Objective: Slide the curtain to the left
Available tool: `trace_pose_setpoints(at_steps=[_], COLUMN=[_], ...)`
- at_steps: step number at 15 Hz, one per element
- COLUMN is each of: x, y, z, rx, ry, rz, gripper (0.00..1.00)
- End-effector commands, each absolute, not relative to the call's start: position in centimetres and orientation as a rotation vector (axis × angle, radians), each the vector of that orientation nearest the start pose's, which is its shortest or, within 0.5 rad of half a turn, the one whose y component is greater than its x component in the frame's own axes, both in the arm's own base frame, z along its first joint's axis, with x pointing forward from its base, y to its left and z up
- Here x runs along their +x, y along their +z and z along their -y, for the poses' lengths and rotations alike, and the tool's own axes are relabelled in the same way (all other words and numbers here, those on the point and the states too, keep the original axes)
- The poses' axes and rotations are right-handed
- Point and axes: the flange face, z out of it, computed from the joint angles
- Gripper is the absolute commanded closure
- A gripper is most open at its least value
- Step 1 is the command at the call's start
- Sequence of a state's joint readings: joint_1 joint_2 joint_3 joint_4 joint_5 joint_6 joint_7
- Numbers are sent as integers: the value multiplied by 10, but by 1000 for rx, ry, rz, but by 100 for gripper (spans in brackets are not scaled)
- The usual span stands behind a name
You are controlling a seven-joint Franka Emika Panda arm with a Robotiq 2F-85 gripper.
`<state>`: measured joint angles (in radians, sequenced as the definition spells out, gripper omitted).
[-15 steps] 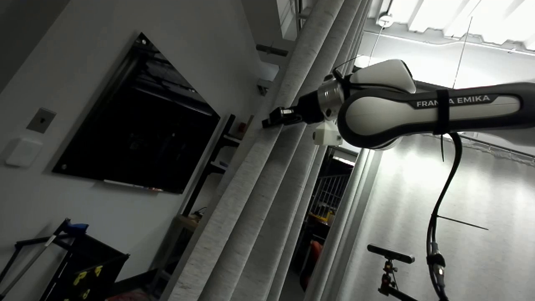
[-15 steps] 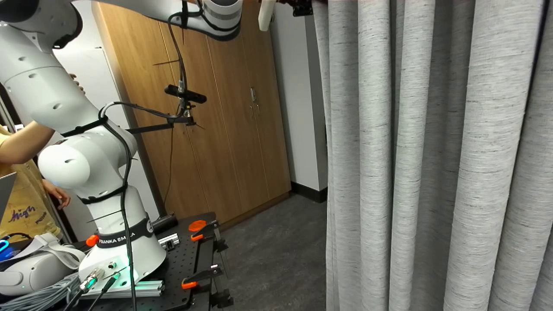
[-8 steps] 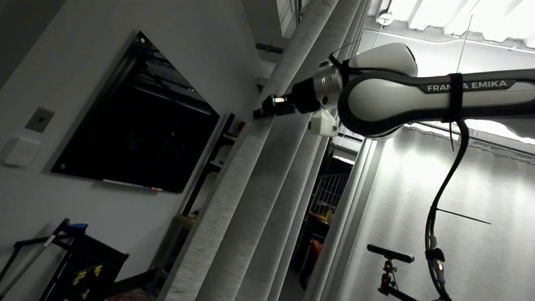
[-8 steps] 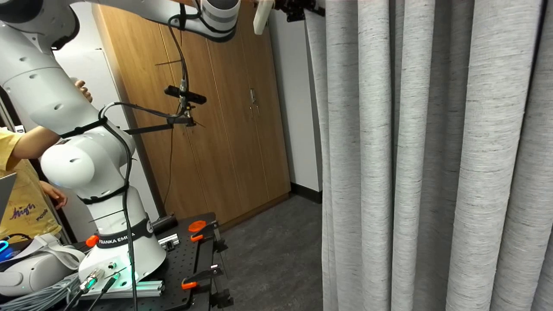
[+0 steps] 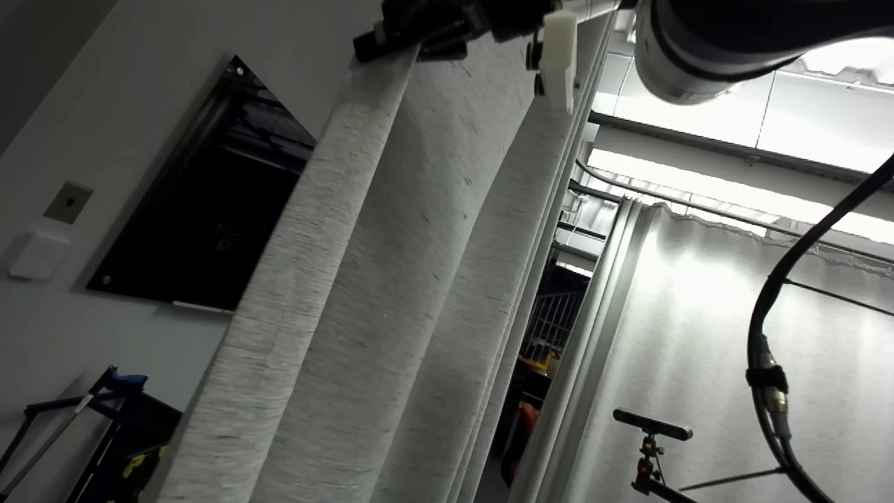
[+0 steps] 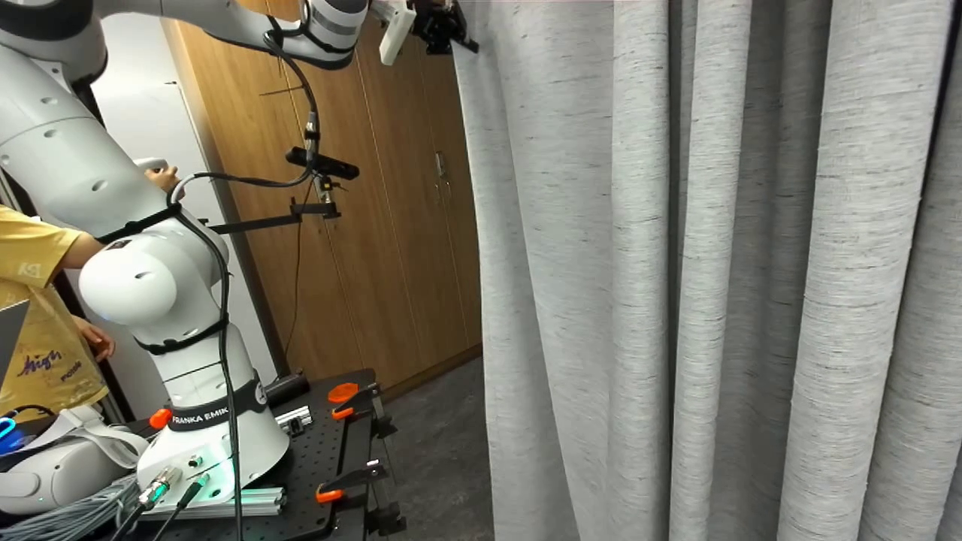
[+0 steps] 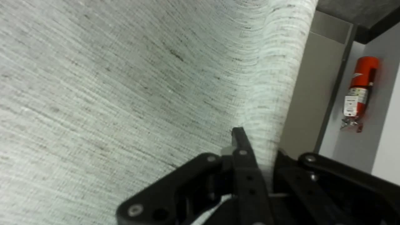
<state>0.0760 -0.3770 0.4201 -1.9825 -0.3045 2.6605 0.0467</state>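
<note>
The curtain is tall, light grey, coarse woven cloth with deep vertical pleats. It shows in both exterior views (image 5: pixel 328 293) (image 6: pixel 564 263) and fills the left and middle of the wrist view (image 7: pixel 140 78). My gripper (image 6: pixel 451 34) is shut on the curtain's free edge, high up. In an exterior view the gripper (image 5: pixel 408 52) is at the top, with the cloth stretched at a slant below it. In the wrist view the edge fold runs between the two black fingers (image 7: pixel 261 147). The pinched cloth deep between the fingers is partly hidden.
A black flat screen (image 5: pixel 202 202) hangs on the wall behind the curtain. A pale drape (image 5: pixel 698 314) hangs at the right. A wooden cabinet (image 6: pixel 406 210) stands behind the arm. A camera on a bracket (image 6: pixel 323 164) and a person (image 6: pixel 37 255) are near the arm. A red fire extinguisher (image 7: pixel 362 84) is at the wall.
In both exterior views my gripper has moved left, and the curtain's edge has come with it. The near pleats have spread flatter. The curtain now covers more of the screen and cabinet.
</note>
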Motion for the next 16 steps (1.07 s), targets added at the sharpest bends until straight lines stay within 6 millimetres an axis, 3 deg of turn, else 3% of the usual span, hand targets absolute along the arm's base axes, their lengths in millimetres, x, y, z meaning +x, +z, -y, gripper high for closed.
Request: trace_pose_setpoints(at_steps=[1,5,11,14,16], x=[399,386,379,355,335], y=[690,660,659,668,661], z=[-345,-390,-414,-432,-452], rx=[-2595,-2509,-2399,-2248,-2169], ry=[-1476,-1410,-1436,-1496,-1479], rz=[1091,1168,1199,1203,1230], gripper=[99,99,99,99,99])
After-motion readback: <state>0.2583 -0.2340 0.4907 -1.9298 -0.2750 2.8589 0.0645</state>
